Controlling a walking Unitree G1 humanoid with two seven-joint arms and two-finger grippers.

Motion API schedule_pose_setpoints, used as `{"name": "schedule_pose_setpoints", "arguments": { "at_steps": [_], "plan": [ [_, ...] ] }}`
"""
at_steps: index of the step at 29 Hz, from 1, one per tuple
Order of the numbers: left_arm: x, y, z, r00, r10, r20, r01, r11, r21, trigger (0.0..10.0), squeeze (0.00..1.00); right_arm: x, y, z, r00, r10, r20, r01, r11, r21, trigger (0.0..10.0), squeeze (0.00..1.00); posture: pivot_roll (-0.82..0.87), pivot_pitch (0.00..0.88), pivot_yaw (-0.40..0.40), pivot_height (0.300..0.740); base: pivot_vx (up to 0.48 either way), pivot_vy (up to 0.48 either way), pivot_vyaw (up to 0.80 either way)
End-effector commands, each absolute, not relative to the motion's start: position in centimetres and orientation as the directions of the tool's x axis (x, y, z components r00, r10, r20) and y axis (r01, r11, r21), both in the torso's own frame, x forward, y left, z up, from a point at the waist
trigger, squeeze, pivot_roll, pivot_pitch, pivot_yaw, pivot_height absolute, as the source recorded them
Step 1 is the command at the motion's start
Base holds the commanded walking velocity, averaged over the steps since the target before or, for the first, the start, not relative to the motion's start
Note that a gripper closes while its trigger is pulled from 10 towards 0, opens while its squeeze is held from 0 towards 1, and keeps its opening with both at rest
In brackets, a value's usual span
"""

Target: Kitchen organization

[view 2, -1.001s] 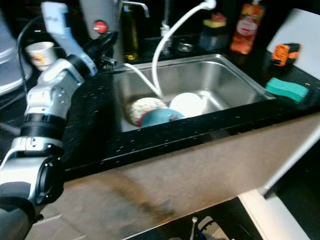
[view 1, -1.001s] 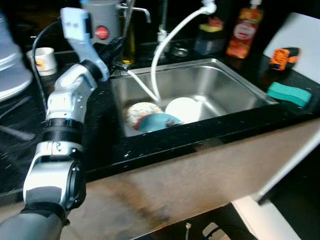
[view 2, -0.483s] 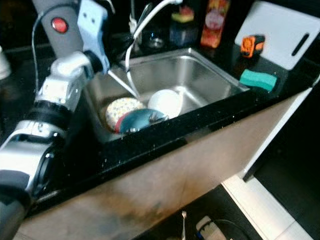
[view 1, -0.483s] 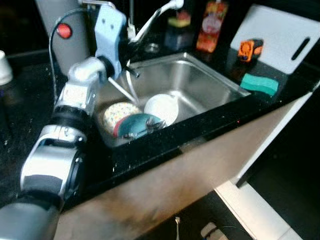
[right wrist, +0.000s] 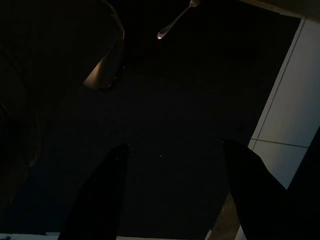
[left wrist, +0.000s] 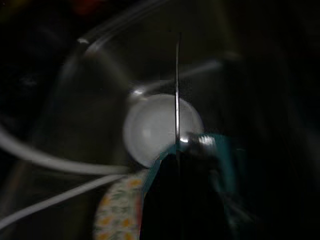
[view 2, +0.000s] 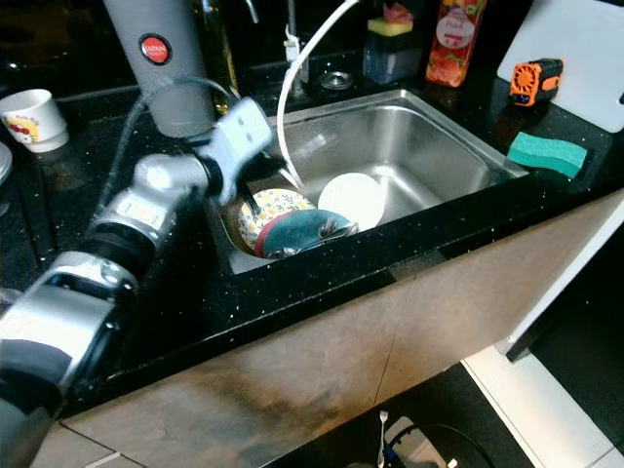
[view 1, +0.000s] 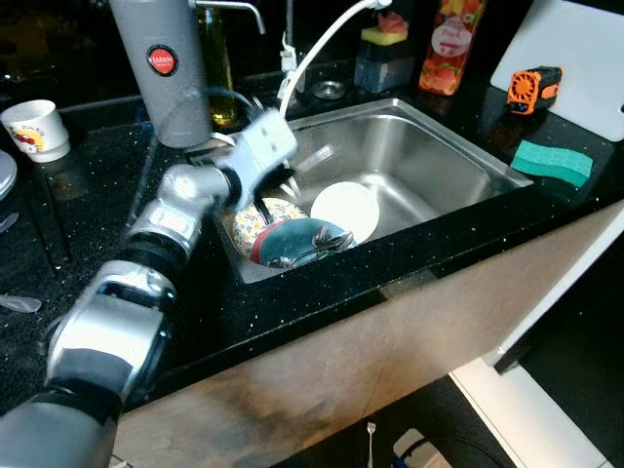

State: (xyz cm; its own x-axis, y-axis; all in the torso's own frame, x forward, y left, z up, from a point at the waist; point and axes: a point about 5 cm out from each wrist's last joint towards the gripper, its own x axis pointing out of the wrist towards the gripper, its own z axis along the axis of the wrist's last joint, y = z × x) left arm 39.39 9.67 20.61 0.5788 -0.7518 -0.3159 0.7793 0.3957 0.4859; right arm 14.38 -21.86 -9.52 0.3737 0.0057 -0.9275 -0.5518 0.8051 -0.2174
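Sink has your 3 dishes piled at its left end: floral plate, teal bowl, white bowl. Your left gripper hovers just above the floral plate; can't tell its finger gap. Right gripper hangs spread wide over dark floor, holding nothing.

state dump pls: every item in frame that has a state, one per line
Left gripper: over the sink's left end, above the dishes; blurred.
Right gripper: open, holding nothing.
Sink: holds dishes, right part bare.
White bowl: tilted against the teal bowl.
Teal bowl: on its side, utensil across it.
Floral plate: leaning, partly covered.
Cup: upright.
Sponge: flat on the counter.
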Motion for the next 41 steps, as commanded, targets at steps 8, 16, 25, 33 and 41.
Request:
{"name": "schedule_pose_setpoints", "arguments": {
  "at_steps": [8, 16, 25, 33, 41],
  "plan": [
    [39.3, 9.2, 19.8, 0.57, -0.762, -0.308, 0.787, 0.398, 0.471, 10.0, 0.0, 13.9, -21.9, -9.7, 0.374, -0.001, -0.927, -0.538, 0.814, -0.218, 10.0, 0.0, -0.08, 0.0, 0.052, 0.74, 0.0, 0.0, 0.0],
    [39.8, 10.2, 21.7, 0.63, -0.745, -0.218, 0.722, 0.46, 0.517, 10.0, 0.0, 14.0, -21.8, -9.7, 0.377, 0.004, -0.926, -0.53, 0.821, -0.212, 10.0, 0.0, -0.08, 0.0, 0.055, 0.74, 0.0, 0.0, 0.0],
    [39.0, 12.7, 25.7, 0.647, -0.756, 0.095, 0.659, 0.618, 0.429, 10.0, 0.0, 14.2, -21.4, -9.6, 0.381, 0.062, -0.923, -0.516, 0.842, -0.157, 10.0, 0.0, -0.05, 0.0, 0.04, 0.74, 0.0, 0.0, 0.0],
    [36.0, 17.4, 23.3, 0.865, -0.427, 0.262, 0.383, 0.901, 0.202, 10.0, 0.0, 14.6, -21.4, -9.4, 0.377, 0.088, -0.922, -0.542, 0.828, -0.143, 10.0, 0.0, 0.0, 0.0, 0.011, 0.74, 0.0, 0.0, 0.0],
    [33.0, 18.9, 21.2, 0.963, -0.197, 0.183, 0.169, 0.973, 0.16, 10.0, 0.0, 15.0, -21.4, -9.2, 0.392, 0.11, -0.913, -0.511, 0.852, -0.117, 10.0, 0.0, 0.03, 0.0, -0.008, 0.74, 0.0, 0.0, 0.58]
  ]
}}
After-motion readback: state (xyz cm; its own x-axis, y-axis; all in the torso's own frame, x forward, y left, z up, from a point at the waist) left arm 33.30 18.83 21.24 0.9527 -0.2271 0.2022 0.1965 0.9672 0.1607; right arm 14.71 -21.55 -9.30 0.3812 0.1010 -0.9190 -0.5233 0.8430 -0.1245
